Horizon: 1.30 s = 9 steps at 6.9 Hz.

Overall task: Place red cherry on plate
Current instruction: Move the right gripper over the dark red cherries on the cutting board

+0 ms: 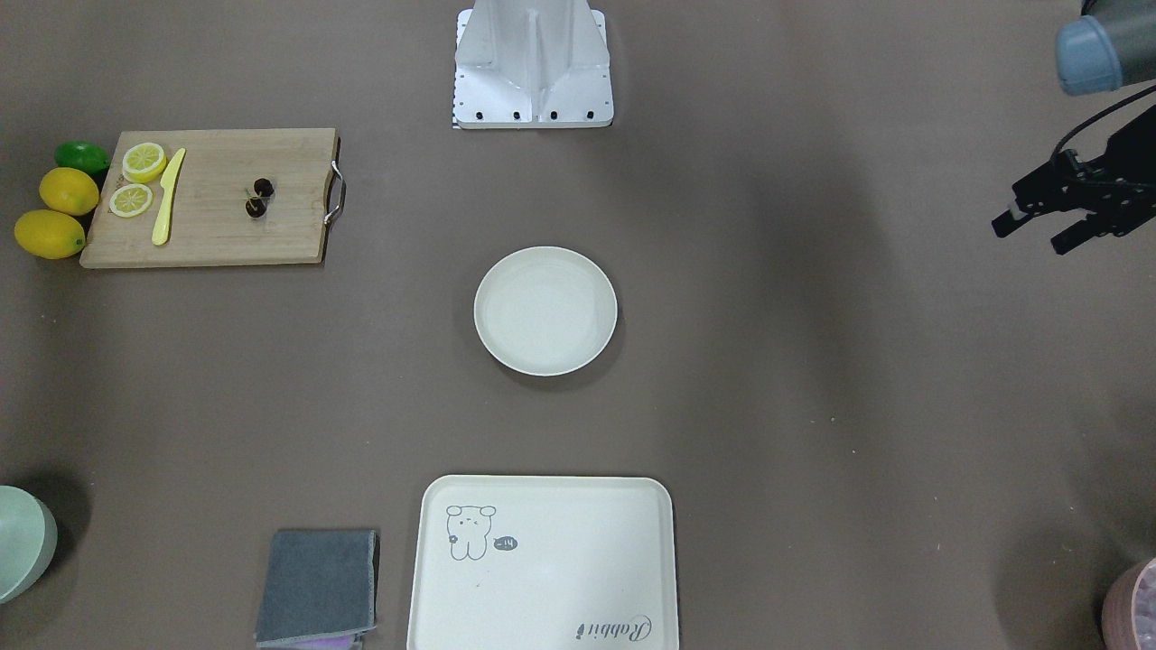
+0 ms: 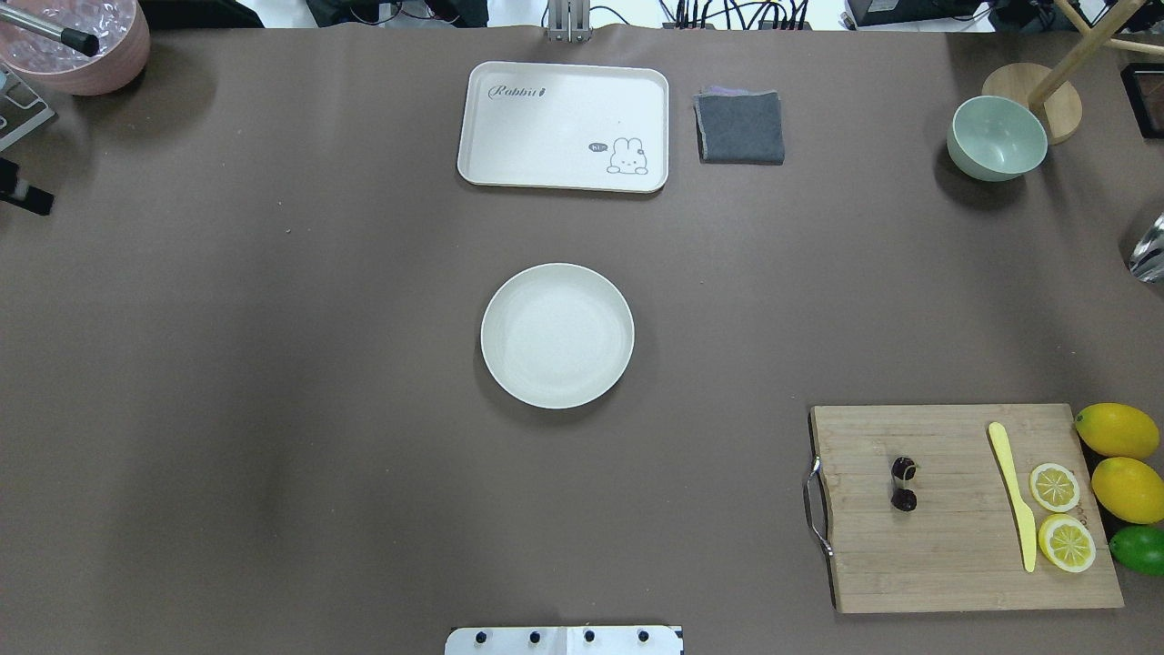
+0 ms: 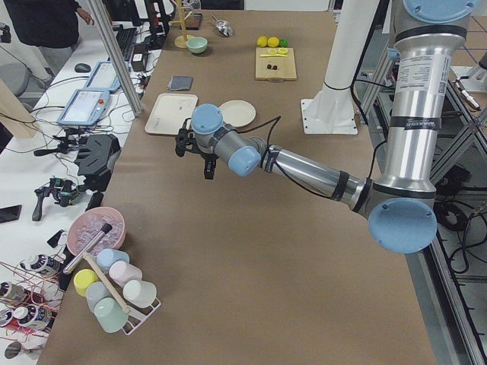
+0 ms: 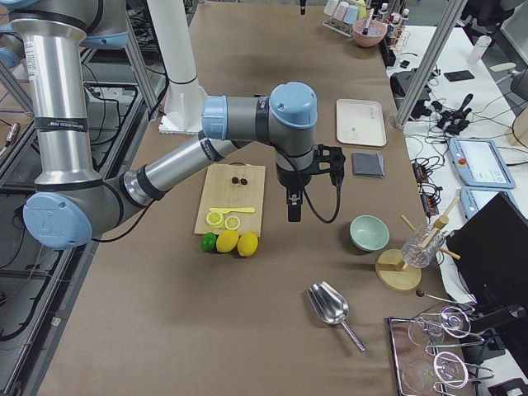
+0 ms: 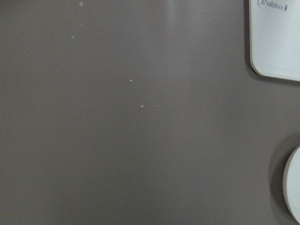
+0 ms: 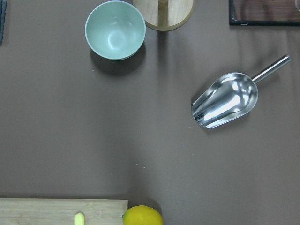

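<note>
On the brown counter (image 2: 273,364), seen from overhead, the layout reads as a staged start: the big pieces sit apart so each can be reached without brushing another. The cream tray (image 2: 564,127) with its rabbit drawing lies at 12 o'clock, and the wooden cutting board (image 2: 964,555) fills the 4 o'clock corner, handle turned toward the middle. The plate (image 2: 556,335) sits bare at the centre, probably so either arm can get to it. Both arms hang back at the ends of the counter, likely parked to keep the working area open. In the front-facing view the left tool (image 1: 1039,226) hovers high off the surface with its fingers spread apart and nothing between them. The right tool (image 4: 294,202) shows only from the side camera, hanging above the counter beside the board, and it is open. The two red cherries rest on the board's bare stretch, at about 9 o'clock from the yellow knife (image 2: 1014,509) and lemon slices (image 2: 1059,514), well apart from the plate and untouched; that free space around them should leave room for a pick from above, most naturally by the nearer right arm.
</note>
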Each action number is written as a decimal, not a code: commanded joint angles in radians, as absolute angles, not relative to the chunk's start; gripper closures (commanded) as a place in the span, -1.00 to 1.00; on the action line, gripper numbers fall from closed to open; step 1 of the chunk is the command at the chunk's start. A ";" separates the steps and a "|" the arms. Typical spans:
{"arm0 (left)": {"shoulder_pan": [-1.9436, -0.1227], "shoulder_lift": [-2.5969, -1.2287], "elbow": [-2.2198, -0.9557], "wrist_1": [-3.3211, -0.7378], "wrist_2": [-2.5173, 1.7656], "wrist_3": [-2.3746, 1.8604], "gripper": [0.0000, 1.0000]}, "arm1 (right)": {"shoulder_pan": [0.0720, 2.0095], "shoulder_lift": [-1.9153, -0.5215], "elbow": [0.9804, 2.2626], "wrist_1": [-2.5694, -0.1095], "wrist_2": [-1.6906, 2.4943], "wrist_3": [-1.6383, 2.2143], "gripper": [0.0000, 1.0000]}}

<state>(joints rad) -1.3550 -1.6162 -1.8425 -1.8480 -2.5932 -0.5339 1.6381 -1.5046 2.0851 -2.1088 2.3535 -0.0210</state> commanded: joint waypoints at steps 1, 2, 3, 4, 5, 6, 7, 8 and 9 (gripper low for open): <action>-1.481 -1.609 -1.845 -1.657 -2.669 -0.303 -0.96 | 1.466 -1.500 2.161 -2.083 2.350 0.186 -1.00; -1.488 -1.609 -1.842 -1.657 -2.669 -0.301 -0.96 | 1.374 -1.505 2.208 -2.077 2.332 0.278 -1.00; -1.493 -1.611 -1.842 -1.655 -2.669 -0.301 -0.96 | 1.288 -1.508 2.232 -2.036 2.297 0.354 -0.99; -1.490 -1.615 -1.838 -1.655 -2.669 -0.301 -0.96 | 1.208 -1.511 2.233 -1.954 2.289 0.453 -0.99; -1.493 -1.621 -1.839 -1.654 -2.669 -0.302 -0.96 | 1.071 -1.508 2.233 -1.849 2.201 0.568 -0.99; -1.493 -1.624 -1.836 -1.652 -2.663 -0.310 -0.96 | 0.910 -1.509 2.227 -1.800 2.055 0.639 -1.00; -1.494 -1.638 -1.833 -1.643 -2.657 -0.311 -0.96 | 0.805 -1.499 2.229 -1.783 1.981 0.799 -1.00; -1.494 -1.647 -1.827 -1.643 -2.657 -0.311 -0.96 | 0.714 -1.502 2.227 -1.723 1.904 0.892 -0.99; -1.496 -1.652 -1.825 -1.643 -2.655 -0.311 -0.96 | 0.656 -1.503 2.226 -1.712 1.890 0.935 -0.98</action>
